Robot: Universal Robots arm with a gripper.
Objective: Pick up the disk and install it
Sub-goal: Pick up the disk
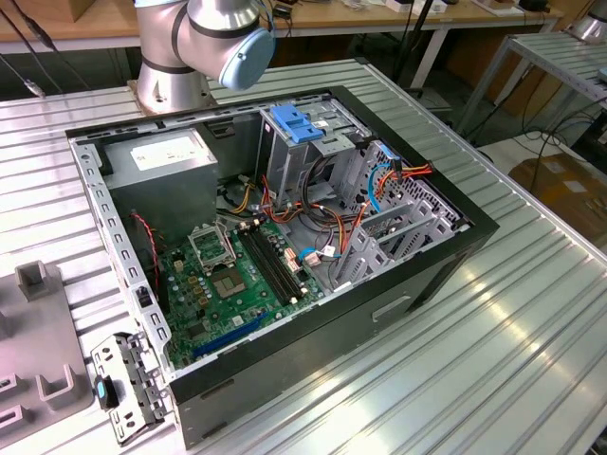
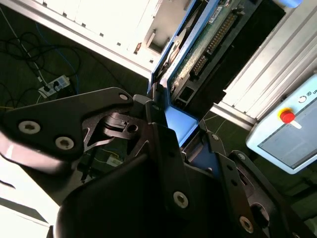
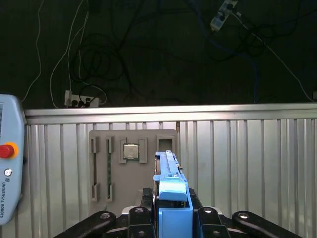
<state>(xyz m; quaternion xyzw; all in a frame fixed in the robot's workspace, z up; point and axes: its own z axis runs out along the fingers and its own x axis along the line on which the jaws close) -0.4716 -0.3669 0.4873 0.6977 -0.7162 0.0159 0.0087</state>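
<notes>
We hold the dark metal, blue-railed disk [image 3: 169, 171] clamped in the black gripper [image 3: 172, 218]. Pick done; install open: rails must square with the grey metal drive cage [image 1: 327, 156].

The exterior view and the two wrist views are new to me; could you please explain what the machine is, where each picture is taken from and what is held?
The machine is a single robot arm; the exterior view comes from a camera standing off it. It shows an open computer case lying on a ribbed metal table, with a grey fixture plate at the exterior view's left. The two wrist views come from cameras riding on the arm. In both wrist views the black pincer is shut on the disk, seen edge-on with its blue side rail.
</notes>
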